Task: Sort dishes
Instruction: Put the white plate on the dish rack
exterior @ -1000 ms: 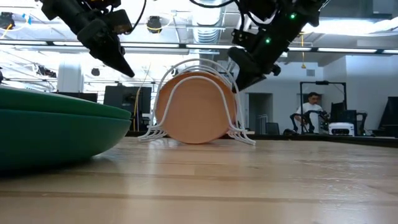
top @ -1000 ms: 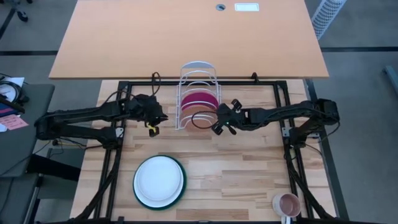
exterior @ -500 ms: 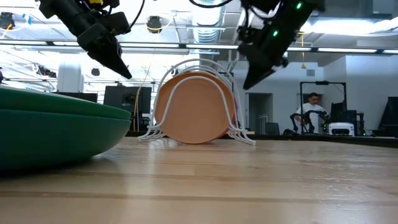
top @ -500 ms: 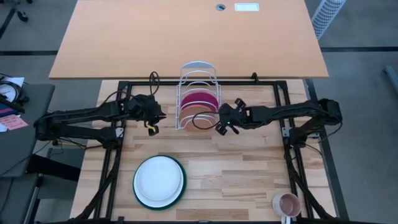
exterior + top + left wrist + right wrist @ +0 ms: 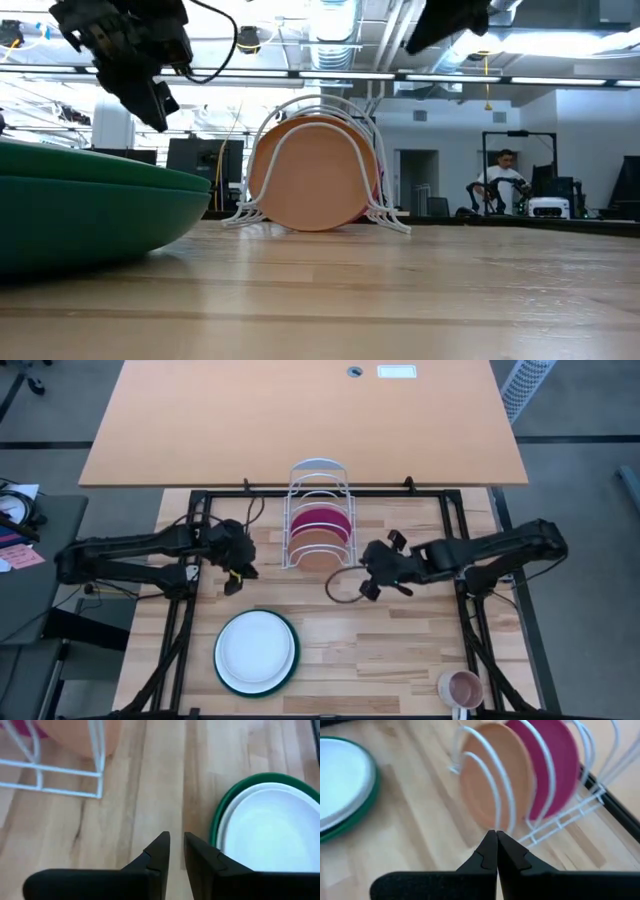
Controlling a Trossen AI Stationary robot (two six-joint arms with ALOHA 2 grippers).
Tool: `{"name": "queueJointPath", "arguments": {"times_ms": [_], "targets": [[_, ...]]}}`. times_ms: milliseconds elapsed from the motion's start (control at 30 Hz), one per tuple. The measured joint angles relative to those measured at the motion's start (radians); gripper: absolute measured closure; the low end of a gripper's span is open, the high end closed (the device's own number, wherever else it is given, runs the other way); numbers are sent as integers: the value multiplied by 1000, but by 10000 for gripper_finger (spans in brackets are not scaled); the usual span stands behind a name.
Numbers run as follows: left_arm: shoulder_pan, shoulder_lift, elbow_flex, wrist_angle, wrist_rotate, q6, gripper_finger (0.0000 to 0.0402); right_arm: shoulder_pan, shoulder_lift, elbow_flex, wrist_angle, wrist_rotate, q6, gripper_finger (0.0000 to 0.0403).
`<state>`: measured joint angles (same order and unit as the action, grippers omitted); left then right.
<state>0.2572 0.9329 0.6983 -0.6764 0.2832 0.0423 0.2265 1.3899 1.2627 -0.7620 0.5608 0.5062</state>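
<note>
On the pale, plank-grained wooden bench (image 5: 400,640), a white wire rack (image 5: 318,510) of thin arched hoops holds two round flat plates on edge: the matte terracotta plate (image 5: 322,552) in the front slot and the glossy magenta plate (image 5: 320,522) just behind it. Nearer the front edge, the smooth white plate (image 5: 256,648) lies nested in the larger dark green plate (image 5: 287,672), whose rim rings it. A small pink mug (image 5: 462,687) stands at the front right corner. The left claw (image 5: 235,575) hangs left of the rack, its dark tapered fingers a narrow slit apart and empty. The right claw (image 5: 368,582) has its tips pressed together on nothing. A second ago it was against the rack's right side; it has since drawn back toward the front right, and the left claw has slid slightly forward too.
</note>
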Motion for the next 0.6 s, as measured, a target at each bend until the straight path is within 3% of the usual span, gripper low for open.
{"name": "queueJointPath", "arguments": {"times_ms": [133,467,600], "targets": [[-70,0,0,8,-73,-2,348,40,4,11,-1,18,-10,397],[-236,2,0,17,-89,-83,349,46,4,11,-16,20,-16,397],[-280,3,0,42,-116,-189,349,46,4,11,-16,20,-17,396]]}}
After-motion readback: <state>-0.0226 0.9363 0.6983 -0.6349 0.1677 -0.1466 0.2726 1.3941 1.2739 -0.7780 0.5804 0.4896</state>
